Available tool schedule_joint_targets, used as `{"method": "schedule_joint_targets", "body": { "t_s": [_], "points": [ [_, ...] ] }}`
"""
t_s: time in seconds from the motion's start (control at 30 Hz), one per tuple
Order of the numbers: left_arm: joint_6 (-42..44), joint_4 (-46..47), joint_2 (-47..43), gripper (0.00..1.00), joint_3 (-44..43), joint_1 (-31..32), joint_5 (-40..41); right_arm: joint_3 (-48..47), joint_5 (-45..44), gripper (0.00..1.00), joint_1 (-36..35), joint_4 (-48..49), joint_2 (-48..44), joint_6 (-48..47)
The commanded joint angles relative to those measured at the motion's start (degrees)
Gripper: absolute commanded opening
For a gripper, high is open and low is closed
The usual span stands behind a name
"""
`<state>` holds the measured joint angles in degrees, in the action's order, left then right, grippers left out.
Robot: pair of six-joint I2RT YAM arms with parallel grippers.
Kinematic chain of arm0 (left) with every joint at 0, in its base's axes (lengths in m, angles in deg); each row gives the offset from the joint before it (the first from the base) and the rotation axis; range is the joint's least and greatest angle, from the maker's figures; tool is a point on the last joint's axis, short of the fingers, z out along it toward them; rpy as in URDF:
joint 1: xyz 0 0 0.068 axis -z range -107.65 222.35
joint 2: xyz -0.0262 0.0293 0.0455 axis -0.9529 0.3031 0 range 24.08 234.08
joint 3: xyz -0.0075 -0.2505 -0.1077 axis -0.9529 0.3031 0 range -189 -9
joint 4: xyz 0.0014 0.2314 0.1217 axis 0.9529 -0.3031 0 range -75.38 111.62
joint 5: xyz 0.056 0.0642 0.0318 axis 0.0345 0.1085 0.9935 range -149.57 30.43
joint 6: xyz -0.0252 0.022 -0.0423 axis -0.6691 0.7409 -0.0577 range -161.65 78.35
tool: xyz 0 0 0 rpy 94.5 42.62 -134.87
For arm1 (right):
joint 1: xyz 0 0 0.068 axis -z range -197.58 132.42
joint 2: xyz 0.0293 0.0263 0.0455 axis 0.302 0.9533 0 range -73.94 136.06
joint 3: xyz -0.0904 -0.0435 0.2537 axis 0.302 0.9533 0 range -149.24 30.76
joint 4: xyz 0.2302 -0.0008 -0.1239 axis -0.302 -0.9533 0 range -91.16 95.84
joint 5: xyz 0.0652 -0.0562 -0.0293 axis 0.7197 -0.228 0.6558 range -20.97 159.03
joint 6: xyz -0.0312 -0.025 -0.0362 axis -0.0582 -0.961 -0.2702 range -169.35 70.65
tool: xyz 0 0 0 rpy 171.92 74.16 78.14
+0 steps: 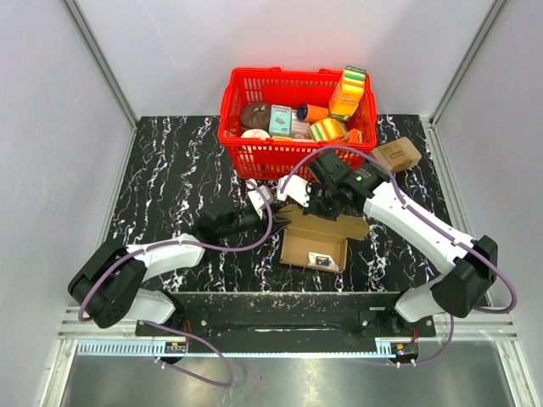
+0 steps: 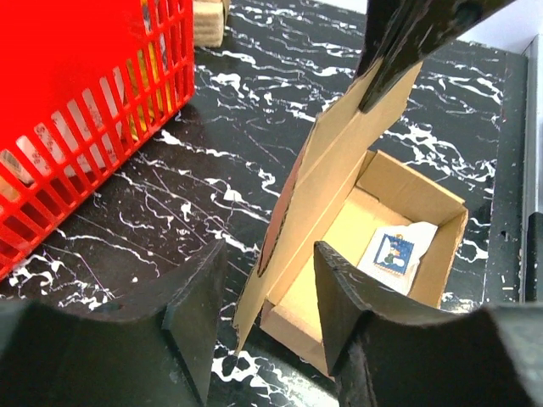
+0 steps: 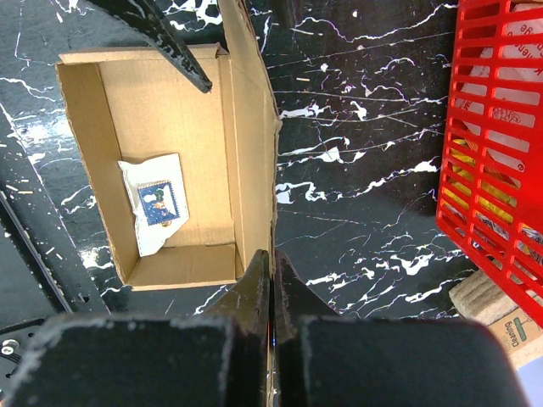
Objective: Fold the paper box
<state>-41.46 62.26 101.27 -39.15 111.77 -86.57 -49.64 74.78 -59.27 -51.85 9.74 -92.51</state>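
Observation:
The paper box (image 1: 299, 246) lies open on the black marble table, a small white packet with a blue picture (image 3: 157, 202) on its floor. Its long lid flap (image 3: 252, 127) stands upright along one side. My right gripper (image 3: 271, 259) is shut on the end of that flap, seen as a dark finger (image 2: 399, 59) in the left wrist view. My left gripper (image 2: 270, 254) is open and straddles the flap's (image 2: 339, 161) other end. Gaps show between that end and both fingers. From above, both grippers (image 1: 276, 206) (image 1: 318, 206) meet at the box's far edge.
A red basket (image 1: 254, 157) full of groceries stands just behind the box, close to both wrists. A small brown carton (image 1: 397, 154) sits to the basket's right. The table's metal rail (image 1: 288, 326) runs along the near edge.

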Motion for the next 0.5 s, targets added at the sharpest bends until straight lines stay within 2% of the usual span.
{"method": "schedule_joint_targets", "body": {
  "t_s": [0.0, 0.33, 0.47],
  "points": [
    [1.7, -0.2, 1.5, 0.48, -2.2, -0.2, -1.7, -0.2, 1.7, 0.0, -0.8, 1.0, -2.0, -4.6],
    [1.7, -3.5, 1.7, 0.23, -3.9, -0.2, -2.3, 0.0, 1.6, 0.0, -0.7, 1.0, -1.7, -4.0],
    [1.0, -6.0, 2.3, 0.0, -5.6, -0.3, -2.5, 0.1, 1.5, 0.0, -0.7, 1.0, -1.8, -3.7]
  ]
}}
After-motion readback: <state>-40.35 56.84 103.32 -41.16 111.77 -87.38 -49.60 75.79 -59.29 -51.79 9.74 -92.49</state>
